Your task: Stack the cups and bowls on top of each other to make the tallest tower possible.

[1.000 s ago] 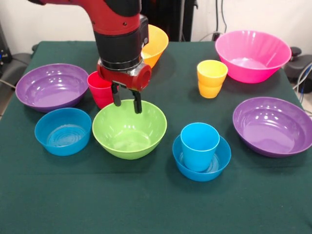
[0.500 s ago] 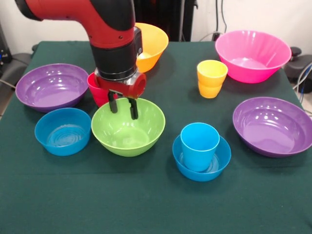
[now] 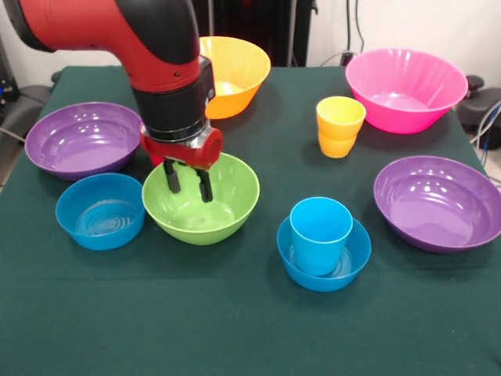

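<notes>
The gripper (image 3: 187, 183) has two short black fingers (image 3: 204, 185) that hang inside the green bowl (image 3: 200, 199), close to its far wall, and they stand a little apart, with nothing between them. This bowl is deep and round, of smooth shiny plastic. Just left of the fingers sits a small blue bowl (image 3: 100, 211), glossy, with fine rings on its bottom, and behind that a wide shallow purple bowl (image 3: 83, 139). To the right of the fingers and nearer the camera, the blue cup (image 3: 320, 233) stands upright inside a second small blue bowl (image 3: 324, 262). Farther right lies another purple bowl (image 3: 437, 202). Behind the fingers, partly hidden by the arm, is the big orange bowl (image 3: 232, 72). To the right behind stand the yellow cup (image 3: 340, 126), ridged below, and the large pink bowl (image 3: 405, 88). All rest on a dark green tablecloth (image 3: 235, 329).
</notes>
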Controlling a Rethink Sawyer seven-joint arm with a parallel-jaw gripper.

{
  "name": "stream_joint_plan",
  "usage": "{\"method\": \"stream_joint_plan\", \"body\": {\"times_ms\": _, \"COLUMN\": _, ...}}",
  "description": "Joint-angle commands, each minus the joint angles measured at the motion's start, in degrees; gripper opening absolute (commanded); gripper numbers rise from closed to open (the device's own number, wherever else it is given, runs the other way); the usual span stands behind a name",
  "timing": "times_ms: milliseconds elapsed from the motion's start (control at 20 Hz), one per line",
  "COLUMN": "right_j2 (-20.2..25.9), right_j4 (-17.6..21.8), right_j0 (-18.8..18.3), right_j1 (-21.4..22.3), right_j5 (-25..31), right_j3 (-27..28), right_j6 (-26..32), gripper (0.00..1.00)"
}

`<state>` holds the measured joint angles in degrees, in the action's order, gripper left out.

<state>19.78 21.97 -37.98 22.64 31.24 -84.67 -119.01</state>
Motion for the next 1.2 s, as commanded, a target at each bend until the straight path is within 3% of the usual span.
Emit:
{"method": "stream_joint_plan", "body": {"times_ms": 50, "right_j2": 6.1, "right_j4": 5.3, "right_j0": -1.6, "right_j1": -1.5, "right_j5": 7.5, "right_j3": 4.1, "right_j6": 19.2, "gripper": 1.00}}
{"method": "stream_joint_plan", "body": {"times_ms": 400, "right_j2": 8.5, "right_j4": 3.5, "right_j0": -3.3, "right_j1": 1.6, "right_j5": 13.6, "right_j3": 2.4, "right_j6": 18.7, "gripper": 1.00}}
{"method": "stream_joint_plan", "body": {"times_ms": 900, "right_j2": 12.1, "right_j4": -1.8, "right_j0": -1.7, "right_j1": 4.8, "right_j5": 26.8, "right_j3": 6.7, "right_j6": 13.7, "gripper": 1.00}}
{"method": "stream_joint_plan", "body": {"times_ms": 1200, "right_j2": 12.7, "right_j4": 0.4, "right_j0": -1.9, "right_j1": 4.9, "right_j5": 26.3, "right_j3": 7.7, "right_j6": 14.3, "gripper": 1.00}}
